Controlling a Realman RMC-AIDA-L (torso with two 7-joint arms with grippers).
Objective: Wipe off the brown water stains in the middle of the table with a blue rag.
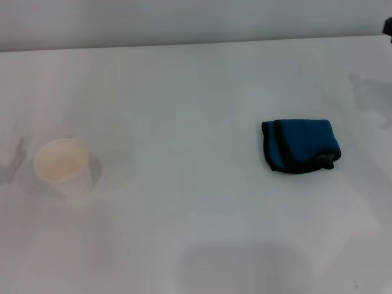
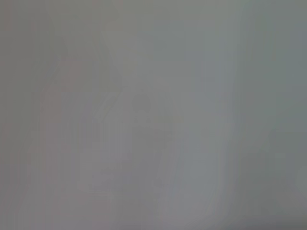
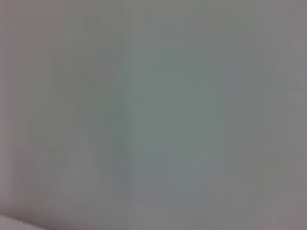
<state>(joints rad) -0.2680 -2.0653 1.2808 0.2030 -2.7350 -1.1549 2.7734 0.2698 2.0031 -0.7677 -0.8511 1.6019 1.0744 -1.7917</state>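
Lying on the white desk (image 1: 184,92), the paper cup (image 1: 61,166) sits nearest, upright on the left side with a beige inside. Well apart from it, to the right and a little farther back, rests the blue rag (image 1: 300,146), folded, with dark edging along its left and lower sides. No brown stains can be made out between them. Both wrist views show only a plain grey blur, and neither end effector appears, so whether either is wide or narrow cannot be told.
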